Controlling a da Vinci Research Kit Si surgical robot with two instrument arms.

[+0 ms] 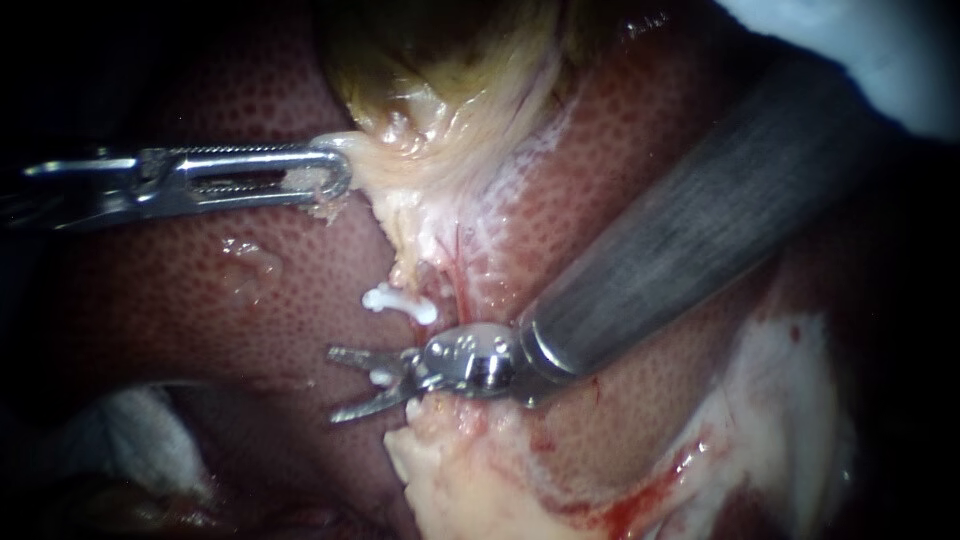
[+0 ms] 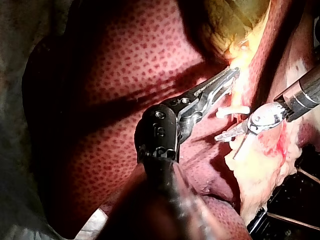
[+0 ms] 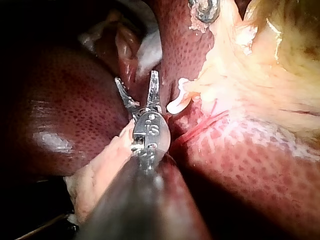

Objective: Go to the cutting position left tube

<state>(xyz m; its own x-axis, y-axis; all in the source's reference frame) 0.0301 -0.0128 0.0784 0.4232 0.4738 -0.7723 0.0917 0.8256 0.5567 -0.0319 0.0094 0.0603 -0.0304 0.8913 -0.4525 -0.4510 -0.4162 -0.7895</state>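
So here's the setup: my left instrument (image 1: 335, 170), the slim silver one with long slotted tips, has its tool clenched on the pale yellowish tissue (image 1: 390, 165) at the foot of the yellow-green gallbladder (image 1: 440, 50), pulling it taut. My right instrument (image 1: 335, 385), on the thick grey shaft, has its tool spread wide with nothing gripped, pointing out over the dark red speckled liver (image 1: 250, 290). The target is the pale thin tube (image 1: 410, 262) carrying the small white plastic clip (image 1: 400, 302). It runs down from the gallbladder, and in the endoscope view it passes behind the open tool, not between its two halves yet. Honestly I can't say for sure this is the left tube, but it's the clipped one. To do this well I'd slide in slowly so the tube sits squarely in the gap, clear of the clip and off the liver. I'd leave the left hold alone so the tension doesn't drop.
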